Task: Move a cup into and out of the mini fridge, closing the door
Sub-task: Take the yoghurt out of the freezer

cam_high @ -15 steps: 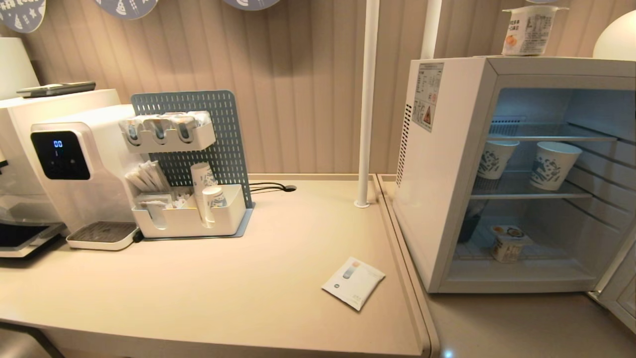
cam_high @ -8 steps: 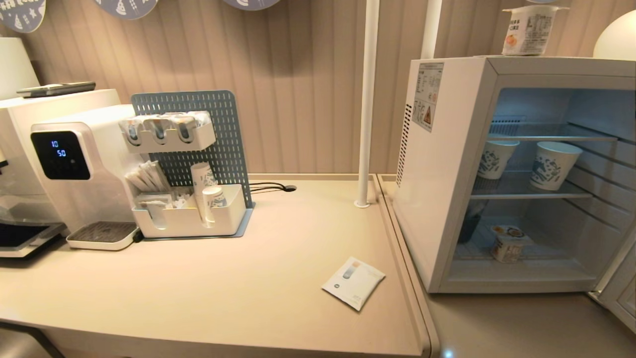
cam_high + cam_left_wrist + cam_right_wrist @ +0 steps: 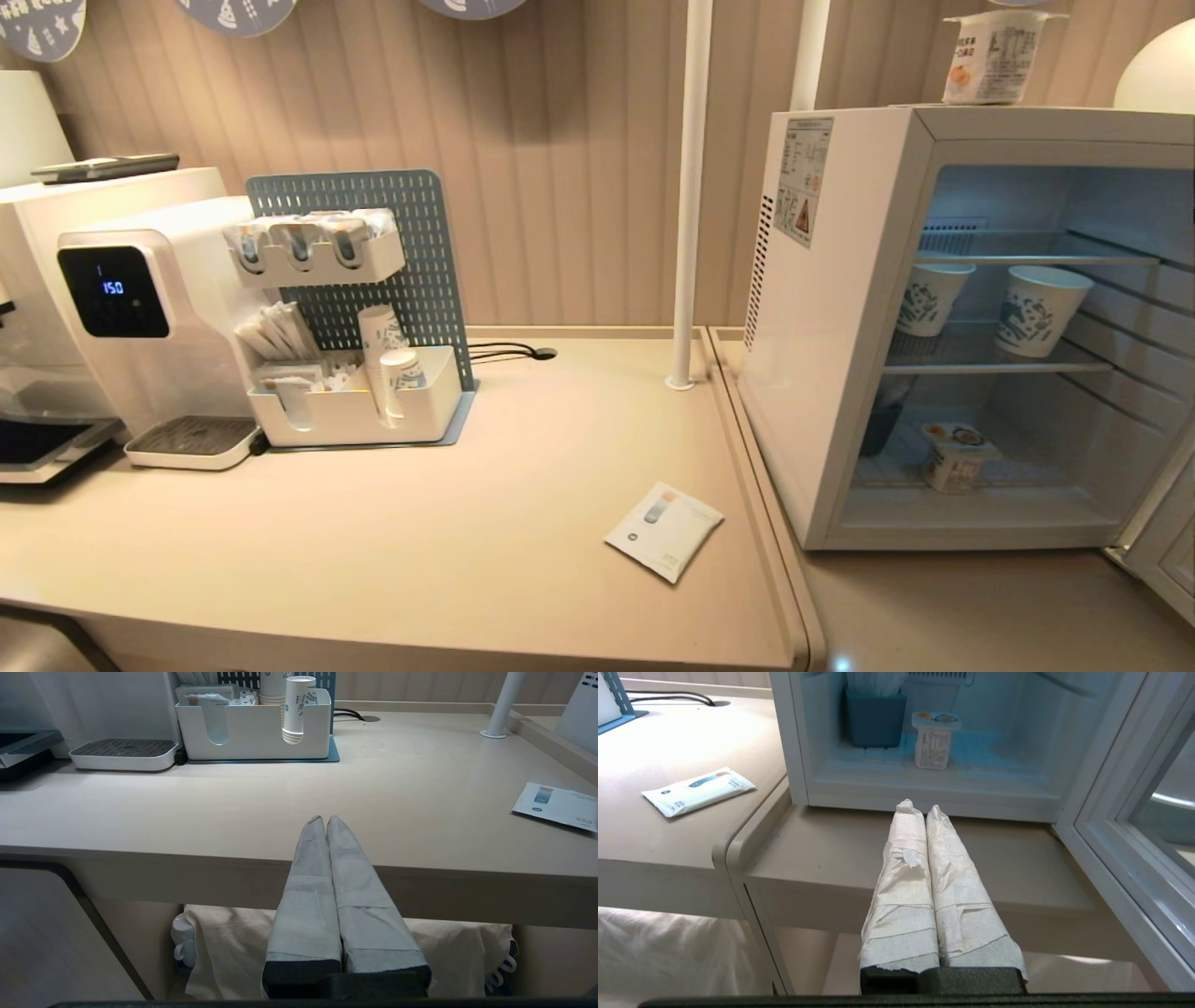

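A mini fridge (image 3: pixel 840 317) stands at the right end of a beige counter (image 3: pixel 448 523), on a slightly lower section of it. The door (image 3: pixel 1134 826) is swung wide open to the right, its glass pane facing away from the cabinet. Inside, on the bottom floor of the fridge, the cup (image 3: pixel 954 457) stands upright toward the front, with a dark blue container (image 3: pixel 875 718) behind it to the left. On the wire shelf above it sit two paper cups (image 3: pixel 1041 310) with blue patterns. Another small sealed tub (image 3: pixel 997 54) rests on top of the fridge.

The right gripper (image 3: pixel 919 808) is held low, in front of the fridge opening and near the counter's front edge, its two wrapped fingers pressed together and holding nothing. The left gripper (image 3: pixel 324 819) is held at the near edge of the counter farther left, its fingers likewise pressed together and empty. Neither arm appears in the head view.

A flat white packet (image 3: pixel 664 530) lies on the counter just left of the fridge. At the far left stand a water dispenser (image 3: pixel 149 317) and a white organiser tray (image 3: pixel 359 411) with a blue pegboard back.
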`<state>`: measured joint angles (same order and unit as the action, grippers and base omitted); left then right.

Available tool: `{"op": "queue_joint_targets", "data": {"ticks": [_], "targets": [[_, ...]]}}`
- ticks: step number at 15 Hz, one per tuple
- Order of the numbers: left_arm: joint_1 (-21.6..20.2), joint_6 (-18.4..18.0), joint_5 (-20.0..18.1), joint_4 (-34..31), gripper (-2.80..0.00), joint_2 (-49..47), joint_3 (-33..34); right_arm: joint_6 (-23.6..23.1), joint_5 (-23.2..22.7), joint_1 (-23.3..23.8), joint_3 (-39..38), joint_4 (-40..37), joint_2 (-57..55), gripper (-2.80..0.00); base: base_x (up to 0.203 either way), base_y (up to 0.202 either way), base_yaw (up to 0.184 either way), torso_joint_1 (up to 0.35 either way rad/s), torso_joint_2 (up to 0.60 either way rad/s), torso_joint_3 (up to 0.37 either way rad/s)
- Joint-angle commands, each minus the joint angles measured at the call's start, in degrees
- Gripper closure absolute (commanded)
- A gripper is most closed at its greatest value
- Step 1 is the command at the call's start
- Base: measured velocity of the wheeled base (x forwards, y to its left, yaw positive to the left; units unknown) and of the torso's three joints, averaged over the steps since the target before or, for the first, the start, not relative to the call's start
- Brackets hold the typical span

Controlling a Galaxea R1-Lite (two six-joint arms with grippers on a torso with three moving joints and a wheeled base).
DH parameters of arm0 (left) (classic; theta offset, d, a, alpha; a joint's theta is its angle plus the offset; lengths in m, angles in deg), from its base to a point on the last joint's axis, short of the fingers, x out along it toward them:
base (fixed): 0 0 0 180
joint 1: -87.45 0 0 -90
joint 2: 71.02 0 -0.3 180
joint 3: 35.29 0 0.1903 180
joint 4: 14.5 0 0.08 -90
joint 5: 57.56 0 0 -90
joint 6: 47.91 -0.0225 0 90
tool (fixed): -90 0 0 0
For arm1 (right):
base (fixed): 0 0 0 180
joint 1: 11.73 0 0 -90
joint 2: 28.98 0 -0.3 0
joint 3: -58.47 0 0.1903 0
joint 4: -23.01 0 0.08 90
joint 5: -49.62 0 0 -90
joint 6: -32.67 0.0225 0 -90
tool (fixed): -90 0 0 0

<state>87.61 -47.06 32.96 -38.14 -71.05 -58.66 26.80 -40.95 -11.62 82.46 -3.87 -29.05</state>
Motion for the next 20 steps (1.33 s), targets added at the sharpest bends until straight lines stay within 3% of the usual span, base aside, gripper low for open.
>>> {"op": "queue_joint_targets", "data": {"ticks": [1,20], "targets": [[0.0,0.0,0.0,0.0,0.00,0.0,0.1,1.2,0.0,0.0,-0.6,2.4,0.2,0.00,0.000,0.000,0.000,0.000,0.00,0.000],[0.0,0.0,0.0,0.0,0.00,0.0,0.1,3.2,0.3,0.1,0.7,-1.5,-2.4,0.00,0.000,0.000,0.000,0.000,0.00,0.000]]}}
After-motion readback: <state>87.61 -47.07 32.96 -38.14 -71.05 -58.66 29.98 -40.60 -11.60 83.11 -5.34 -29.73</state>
